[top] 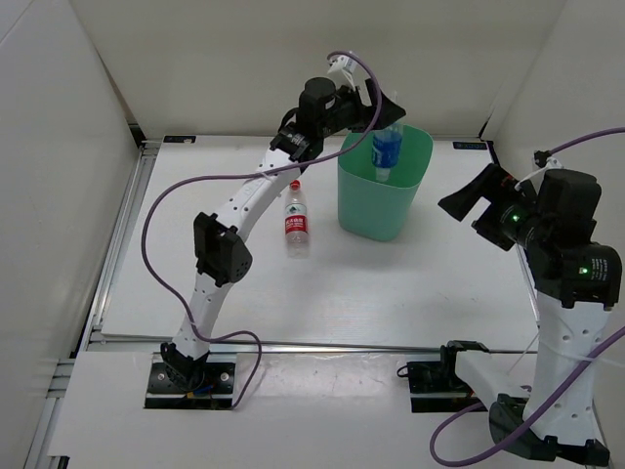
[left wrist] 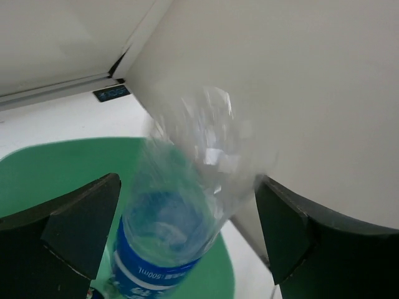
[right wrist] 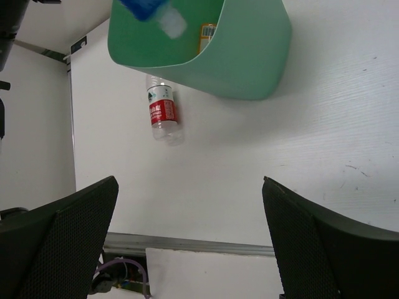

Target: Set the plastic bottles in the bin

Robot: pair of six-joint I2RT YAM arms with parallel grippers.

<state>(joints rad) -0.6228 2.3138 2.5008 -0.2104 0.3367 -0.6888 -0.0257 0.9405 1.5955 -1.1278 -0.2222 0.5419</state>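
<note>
2 bottles are showing plainly to you. The blue bottle is dropping through the mouth of the bin, its lower end inside the rim and its upper end between the fingers of your left gripper. Your left wrist view is showing those jaws spread wide, with the blue bottle blurred in the gap and touching neither finger, so that gripper is gripping nothing. The red bottle is lying on its side on the table, just left of the bin and not touching it. Your right gripper is hanging well to the right of the bin, and its wrist view is showing it gaping wide with nothing between the fingers. 1 orange patch is showing inside the bin against its wall; you cannot tell more about it.
</note>
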